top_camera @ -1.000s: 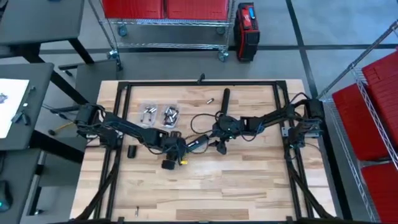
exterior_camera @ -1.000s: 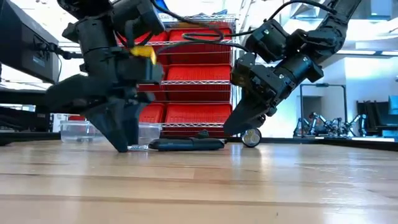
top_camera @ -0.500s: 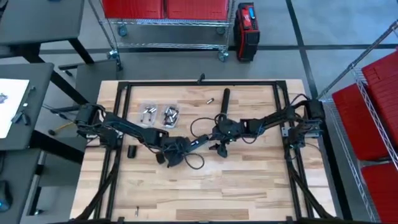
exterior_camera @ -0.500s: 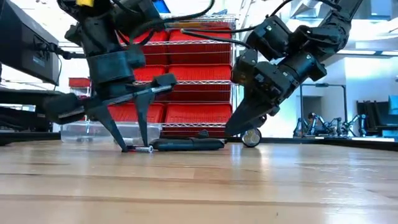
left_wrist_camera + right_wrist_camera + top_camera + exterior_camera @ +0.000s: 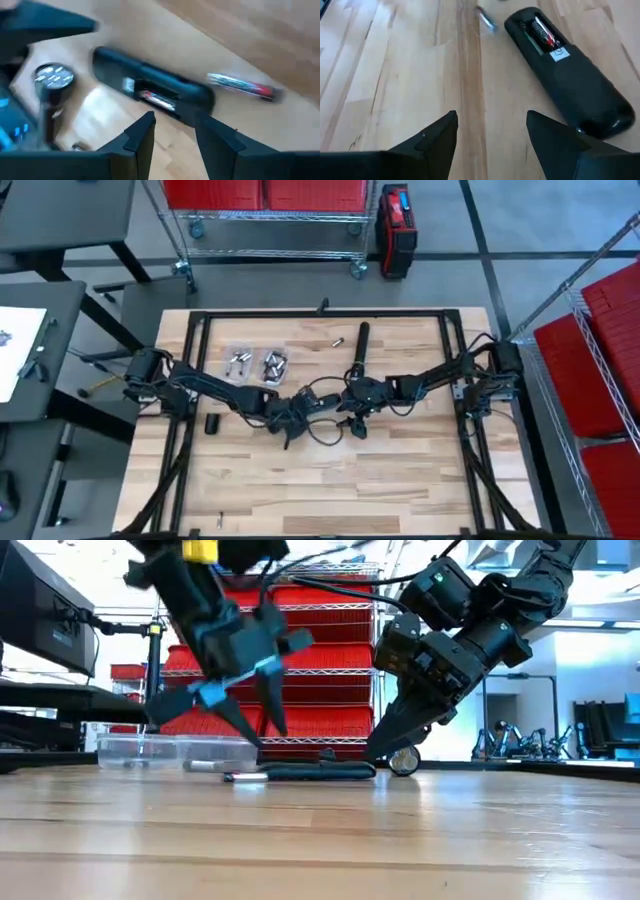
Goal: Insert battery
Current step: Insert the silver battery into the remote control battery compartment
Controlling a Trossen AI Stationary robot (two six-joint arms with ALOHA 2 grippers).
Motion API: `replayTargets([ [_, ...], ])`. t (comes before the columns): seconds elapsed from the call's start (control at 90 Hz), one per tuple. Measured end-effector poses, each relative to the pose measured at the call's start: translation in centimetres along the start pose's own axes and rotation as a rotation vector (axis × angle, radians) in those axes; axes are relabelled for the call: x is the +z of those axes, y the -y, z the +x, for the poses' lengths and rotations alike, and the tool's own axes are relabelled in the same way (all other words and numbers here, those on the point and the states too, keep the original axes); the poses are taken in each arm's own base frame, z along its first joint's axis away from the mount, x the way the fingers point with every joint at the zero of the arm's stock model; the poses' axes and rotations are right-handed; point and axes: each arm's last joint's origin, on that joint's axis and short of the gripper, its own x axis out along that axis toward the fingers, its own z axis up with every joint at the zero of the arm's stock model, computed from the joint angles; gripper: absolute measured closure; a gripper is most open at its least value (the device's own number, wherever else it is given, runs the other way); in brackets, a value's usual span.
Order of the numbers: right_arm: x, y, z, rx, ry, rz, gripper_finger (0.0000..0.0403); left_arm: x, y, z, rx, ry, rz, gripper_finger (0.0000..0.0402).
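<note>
A black remote point(image 5: 570, 70) lies on the wooden table with its battery bay open, and one battery point(image 5: 543, 31) sits in the bay. It also shows as the remote point(image 5: 362, 340) at mid-table by my grippers. A loose battery point(image 5: 485, 17) lies on the wood beside it, seen too as the battery point(image 5: 240, 85). My left gripper point(image 5: 288, 438) hangs open above mid-table, tilted, holding nothing. My right gripper point(image 5: 358, 426) is open close beside it, toward the right, clear of the remote.
Two clear trays point(image 5: 255, 362) with several batteries stand at the far left of the table. A small black part point(image 5: 212, 423) lies on the wood left of my left gripper. A black frame point(image 5: 320, 315) borders the table. Bare wood spans the near half.
My left gripper has risen from the tabletop, where its fingertips pointed down, gone a little toward the table's right, and turned and tipped into a slant. My right gripper has barely shifted.
</note>
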Motion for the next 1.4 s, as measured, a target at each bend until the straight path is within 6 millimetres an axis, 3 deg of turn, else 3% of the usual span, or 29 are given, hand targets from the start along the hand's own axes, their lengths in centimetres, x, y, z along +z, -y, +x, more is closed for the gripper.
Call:
replayTargets([
  [0.2,0.0,0.1,0.0,-0.003,0.002,0.003,0.0175,1.4,-2.4,-2.2,-0.04,-0.041,-0.494,0.0281],
  [0.344,-0.1,0.2,0.0,-0.005,-0.009,0.005,0.0175,1.6,-3.2,-3.7,-0.137,-0.128,-1.115,0.0281],
  [0.433,-0.2,0.2,0.0,-0.008,-0.021,0.008,0.0175,1.6,-3.0,-3.8,-0.239,-0.15,-1.417,0.0281],
  [0.544,-0.2,0.2,0.0,-0.009,-0.023,0.007,0.0175,1.8,-1.8,-3.1,-0.346,-0.147,-1.585,0.0281],
  [0.778,-0.3,0.2,0.0,-0.012,-0.037,0.004,0.0175,1.4,0.5,-1.3,-0.385,-0.088,-1.684,0.0281],
  [1.089,-0.4,0.2,0.0,-0.012,-0.042,0.0,0.0175,1.2,2.9,1.1,-0.38,-0.102,-1.65,0.0281],
  [1.278,-0.5,0.2,0.0,-0.036,-0.052,0.007,0.0175,1.8,3.5,2.5,-0.387,-0.089,-1.543,0.0284],
  [1.4,-0.6,0.3,0.0,-0.039,-0.064,0.011,0.0175,1.7,3.7,2.5,-0.396,-0.052,-1.299,0.0325],
])
